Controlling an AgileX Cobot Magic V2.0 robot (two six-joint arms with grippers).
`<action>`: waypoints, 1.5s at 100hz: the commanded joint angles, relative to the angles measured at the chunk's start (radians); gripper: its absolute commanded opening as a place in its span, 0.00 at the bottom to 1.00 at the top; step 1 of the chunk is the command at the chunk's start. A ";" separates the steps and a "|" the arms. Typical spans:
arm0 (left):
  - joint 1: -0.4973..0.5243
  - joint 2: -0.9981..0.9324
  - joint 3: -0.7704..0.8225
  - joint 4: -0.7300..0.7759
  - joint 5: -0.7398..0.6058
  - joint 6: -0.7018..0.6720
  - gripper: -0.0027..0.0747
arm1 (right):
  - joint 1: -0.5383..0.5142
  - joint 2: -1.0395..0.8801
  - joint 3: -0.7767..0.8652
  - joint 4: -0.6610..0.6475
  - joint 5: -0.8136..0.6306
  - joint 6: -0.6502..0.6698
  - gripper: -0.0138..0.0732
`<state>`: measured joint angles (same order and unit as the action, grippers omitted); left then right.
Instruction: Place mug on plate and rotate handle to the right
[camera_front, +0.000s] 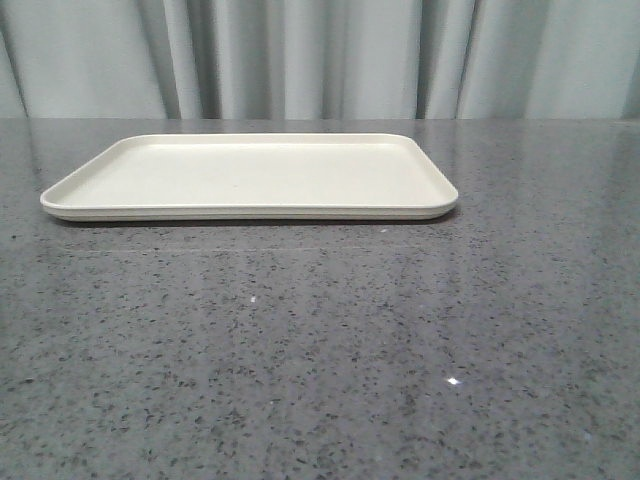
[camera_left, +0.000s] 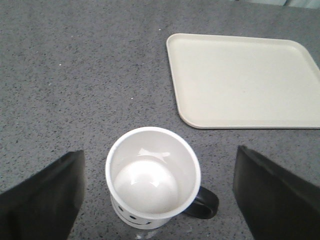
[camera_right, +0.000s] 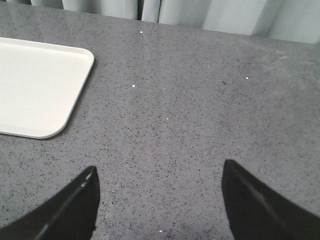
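Note:
The white mug (camera_left: 152, 175) stands upright on the grey counter, its smiley print facing the camera and its black handle (camera_left: 204, 204) pointing toward one finger. My left gripper (camera_left: 160, 165) is open, its two black fingers (camera_left: 45, 195) wide apart on either side of the mug without touching it. The cream rectangular plate (camera_left: 245, 80) lies bare beyond the mug; it also shows in the front view as the plate (camera_front: 250, 175) and in the right wrist view as the plate (camera_right: 35, 85). My right gripper (camera_right: 159, 172) is open over bare counter. The mug and both grippers are out of the front view.
The speckled grey counter (camera_front: 320, 340) stretches from the plate to the near edge. Grey curtains (camera_front: 320, 55) hang behind the counter's far edge.

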<state>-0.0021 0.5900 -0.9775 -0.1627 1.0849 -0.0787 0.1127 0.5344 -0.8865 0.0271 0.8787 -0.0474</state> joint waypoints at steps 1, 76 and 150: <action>0.000 0.047 -0.031 0.009 -0.056 -0.011 0.80 | -0.005 0.012 -0.032 -0.010 -0.067 -0.002 0.76; 0.000 0.387 -0.031 0.056 0.016 0.001 0.80 | -0.005 0.012 -0.032 -0.010 -0.066 -0.002 0.76; 0.000 0.500 -0.010 0.110 0.050 0.028 0.76 | -0.005 0.012 -0.032 -0.010 -0.067 -0.002 0.76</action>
<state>-0.0021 1.0930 -0.9688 -0.0515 1.1578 -0.0552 0.1127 0.5344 -0.8865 0.0271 0.8787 -0.0474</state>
